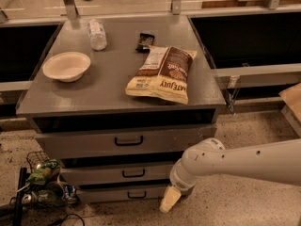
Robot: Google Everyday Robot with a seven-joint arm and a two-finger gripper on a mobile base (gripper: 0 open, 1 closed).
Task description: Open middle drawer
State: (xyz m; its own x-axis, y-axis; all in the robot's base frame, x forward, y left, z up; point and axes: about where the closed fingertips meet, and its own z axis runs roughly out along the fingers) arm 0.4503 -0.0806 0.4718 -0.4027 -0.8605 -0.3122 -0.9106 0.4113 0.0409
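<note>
The middle drawer (103, 174) is the second of three grey drawers in the front of the bench (108, 86). It has a small black handle (133, 173) at its centre and its front sits flush with the others. The pincer (168, 200) hangs low, in front of the lowest drawer's right end and near the floor, apart from the handle; I cannot tell if it is open or closed. Above is the taller top drawer (84, 144). On the bench top lie a chip bag (162, 73), a white bowl (67, 66), a plastic bottle (97, 34) and a dark snack bar (145, 41).
</note>
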